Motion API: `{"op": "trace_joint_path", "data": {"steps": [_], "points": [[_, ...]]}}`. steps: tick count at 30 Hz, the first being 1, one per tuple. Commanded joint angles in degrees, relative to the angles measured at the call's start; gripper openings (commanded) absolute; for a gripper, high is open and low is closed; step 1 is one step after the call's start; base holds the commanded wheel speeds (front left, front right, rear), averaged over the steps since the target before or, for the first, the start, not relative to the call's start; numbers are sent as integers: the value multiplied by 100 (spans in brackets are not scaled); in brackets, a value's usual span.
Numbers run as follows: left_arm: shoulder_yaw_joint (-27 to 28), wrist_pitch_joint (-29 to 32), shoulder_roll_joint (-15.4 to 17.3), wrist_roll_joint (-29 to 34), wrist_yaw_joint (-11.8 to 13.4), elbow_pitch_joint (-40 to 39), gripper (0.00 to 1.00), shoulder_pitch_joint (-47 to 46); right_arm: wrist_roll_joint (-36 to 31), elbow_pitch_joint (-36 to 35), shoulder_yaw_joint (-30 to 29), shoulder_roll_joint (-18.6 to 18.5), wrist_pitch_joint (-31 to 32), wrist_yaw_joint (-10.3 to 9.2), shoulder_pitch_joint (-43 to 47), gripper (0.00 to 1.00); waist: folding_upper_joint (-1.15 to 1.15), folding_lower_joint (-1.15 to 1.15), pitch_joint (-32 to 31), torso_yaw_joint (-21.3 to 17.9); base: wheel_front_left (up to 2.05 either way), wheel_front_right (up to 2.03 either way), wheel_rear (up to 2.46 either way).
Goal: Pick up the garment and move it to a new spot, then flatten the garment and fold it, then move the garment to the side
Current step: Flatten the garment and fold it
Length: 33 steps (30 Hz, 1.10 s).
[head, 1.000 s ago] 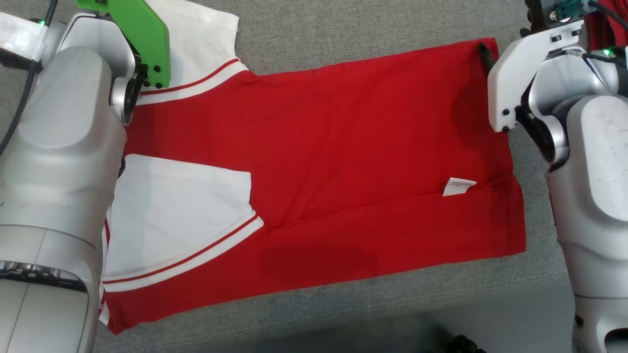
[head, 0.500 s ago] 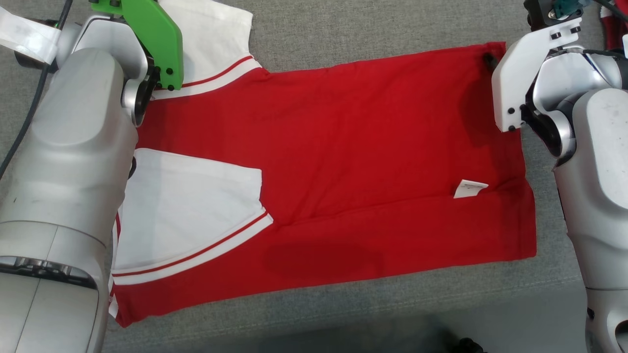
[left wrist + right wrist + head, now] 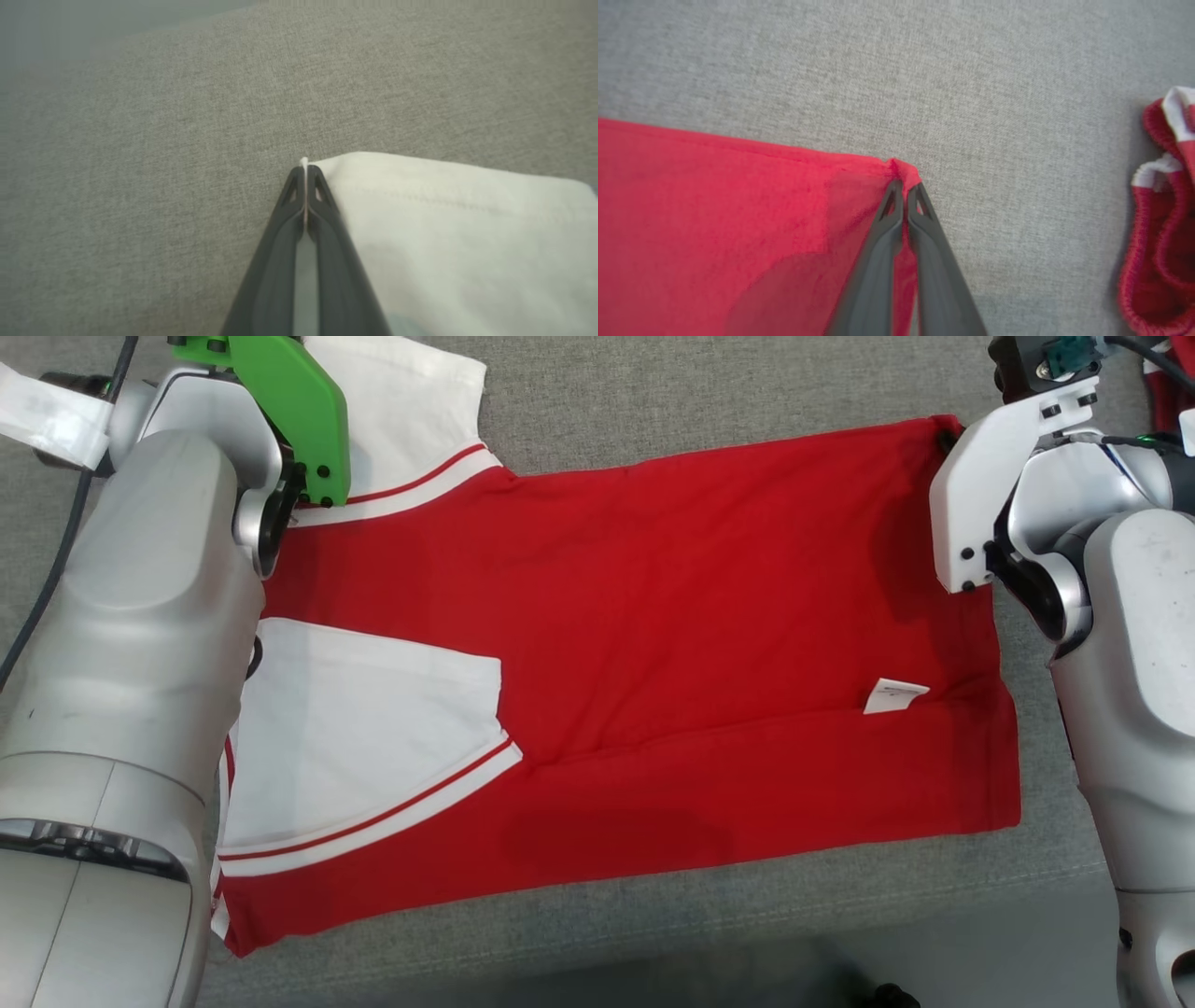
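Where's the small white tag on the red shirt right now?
Head view: the small white paper tag lies on the red-and-white fabric garment, on the robot's right, close to the garment's right edge and right beside a fold crease.

I see silver-grey moulded shells on the left arm (image 3: 121, 616) and right arm (image 3: 1139, 691). The upper-left wrist carries a green bracket (image 3: 289, 401), the upper-right a white bracket (image 3: 976, 495), both with black screws (image 3: 323, 472). The left claw (image 3: 304, 169) and right claw (image 3: 906, 186) have dark grey fingers with triangular cut-outs.
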Motion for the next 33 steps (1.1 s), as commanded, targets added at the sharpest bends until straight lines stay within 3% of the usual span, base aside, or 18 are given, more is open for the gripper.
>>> {"op": "trace_joint_path", "data": {"steps": [1, 9, 16, 26, 33], "points": [[33, -89, 44, -35, 25, 11, 0, 74, 41, -7, -17, -31, -47, -12, 125, 0, 0, 0, -67, 0, 0, 0, 0], [405, -908, 7, -435, 52, -372, 0, 359, 449, -289, -63, -103, -360, -12, 498, 0, 0, 0, -403, 106, 0, 0, 0], [587, -1273, -1, -723, -7, -951, 0, 950, 664, -569, -79, -326, -451, -12, 863, 0, 0, 0, -759, 273, 0, 0, 0], [656, -1121, 109, -1061, 19, -2288, 0, 2296, 980, -874, 66, -804, -486, -11, 1524, 0, 0, 0, -1238, 547, 0, 0, 0], [677, -708, 442, -1154, 447, -3835, 0, 3568, 1278, -1144, 433, -1183, -600, -10, 1761, 0, 0, 0, -1497, 592, 0, 0, 0]]}}
